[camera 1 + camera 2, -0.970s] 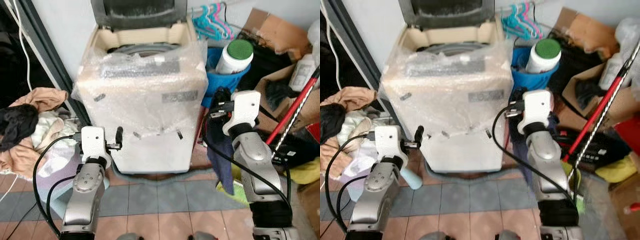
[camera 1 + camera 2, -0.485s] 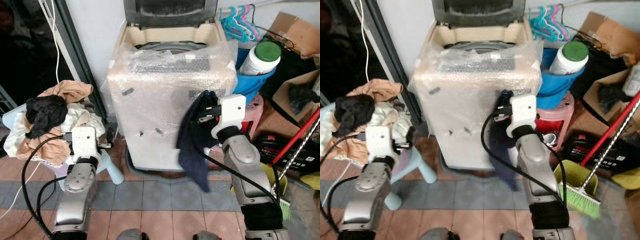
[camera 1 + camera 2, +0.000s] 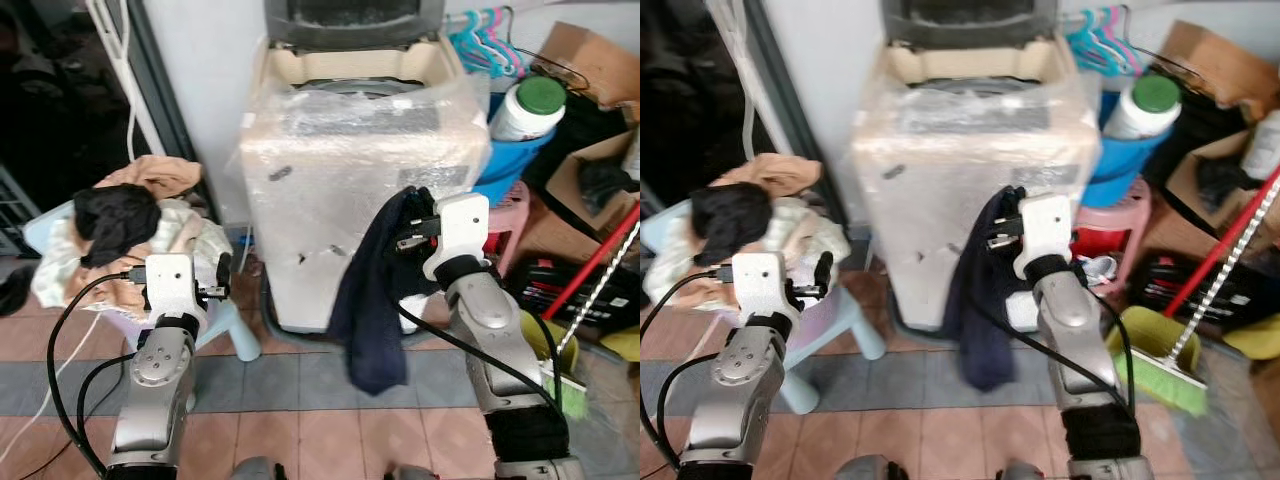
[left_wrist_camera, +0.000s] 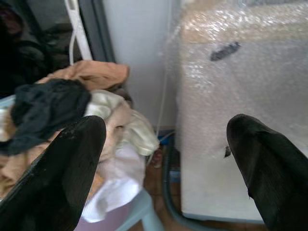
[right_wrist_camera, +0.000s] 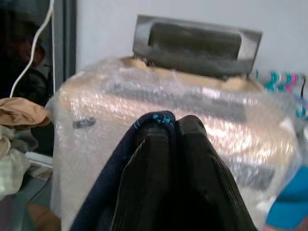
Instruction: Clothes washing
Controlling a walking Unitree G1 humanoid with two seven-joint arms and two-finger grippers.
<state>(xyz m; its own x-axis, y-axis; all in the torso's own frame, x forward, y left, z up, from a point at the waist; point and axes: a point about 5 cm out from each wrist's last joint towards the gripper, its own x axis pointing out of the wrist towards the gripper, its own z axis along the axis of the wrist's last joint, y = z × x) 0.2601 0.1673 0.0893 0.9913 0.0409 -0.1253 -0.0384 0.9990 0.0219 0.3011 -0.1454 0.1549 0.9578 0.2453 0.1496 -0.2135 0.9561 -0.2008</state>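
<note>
- Tiled floor (image 3: 300, 400) fronts a plastic-wrapped washer (image 3: 365, 160), lid up.
- Right gripper (image 3: 408, 232), fingers clamped on a dark garment (image 3: 370, 300), holds it before the washer.
- Left gripper (image 3: 222, 275), fingers apart, is beside the clothes pile (image 3: 130, 230).

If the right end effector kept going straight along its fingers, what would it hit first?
Probably the bubble-wrapped beige washing machine: the right end effector, shut on a dark navy garment, points at its upper front. Depth is unclear.
</note>
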